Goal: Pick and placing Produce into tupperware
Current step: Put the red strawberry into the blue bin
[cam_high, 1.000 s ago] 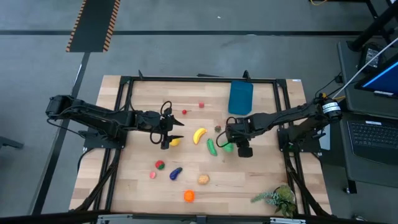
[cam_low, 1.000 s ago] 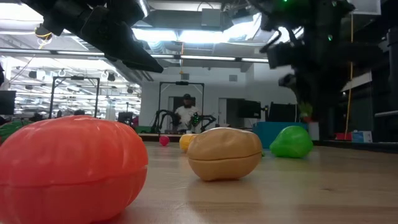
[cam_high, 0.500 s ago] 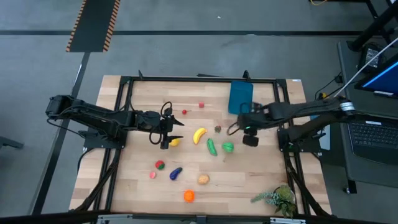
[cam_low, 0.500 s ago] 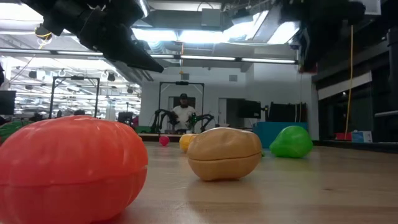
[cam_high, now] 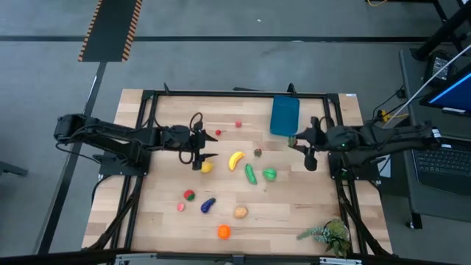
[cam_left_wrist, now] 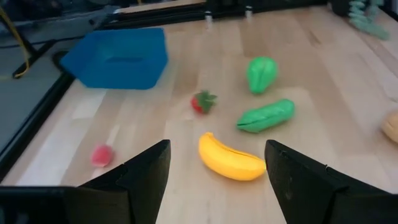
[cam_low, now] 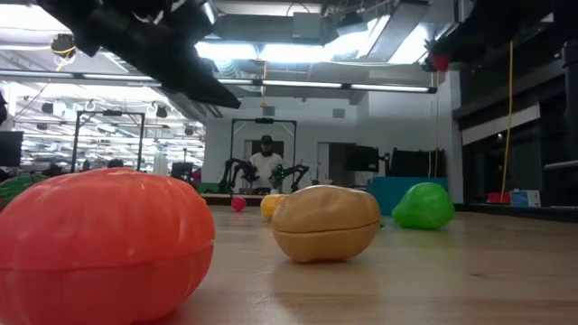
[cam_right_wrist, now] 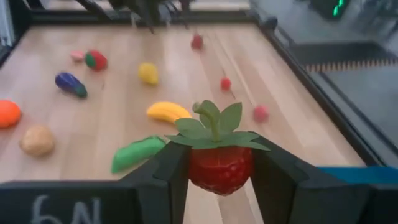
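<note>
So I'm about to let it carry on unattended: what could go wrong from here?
1. The right tool pinches the strawberry only by its sides, so it might slip before reaching the blue tupperware.
2. Released near the tupperware's edge, it could bounce back onto the table.
3. The left tool hovers open short of the banana, which is curved and may roll out.

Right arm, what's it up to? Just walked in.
The right hand is shut on a red strawberry with green leaves, held above the table beside the blue tupperware, not yet over it. The left hand is open and empty, hanging short of the yellow banana. The cucumber, the round green piece and the other produce lie loose on the wooden table; I can see nothing inside the tupperware.
</note>
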